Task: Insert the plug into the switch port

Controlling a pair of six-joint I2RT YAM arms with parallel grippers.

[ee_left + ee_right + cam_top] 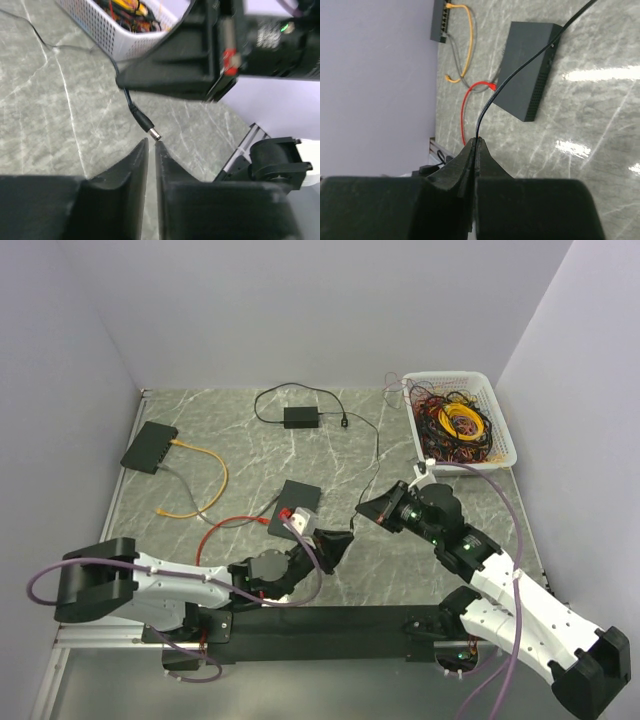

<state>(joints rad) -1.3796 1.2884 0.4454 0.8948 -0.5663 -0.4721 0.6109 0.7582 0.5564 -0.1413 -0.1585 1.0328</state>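
Nearest the lens, the left gripper fills the bottom of the left wrist view, its 2 fingers pressed almost together with only a thin slit between them and nothing in it. Just above their tips hangs the plug, a small barrel plug, tilted with its tip down. I cannot tell whether it touches them. The right gripper is clamped on the black cable a little behind the plug, not on the plug body.

That grip is the main risk, in my judgement. Held by the wire, the plug can swing or twist, meet the socket askew and glance off. If the left gripper is to take it, the fingers need to part first, because pushed forward as they stand they would knock the plug aside. The black cable only seems to cross the switch in the right wrist view, as it hangs in the air between that camera and the switch. A red cable ends at 1 edge of the switch.

The right wrist view shows no plug, as its own fingers cover it. In the top view both grippers sit near each other beside the switch, with the small plug between their fingertips. Which face of the switch holds the socket I cannot make out, since its visible side is dark. The left wrist view cuts the switch out altogether
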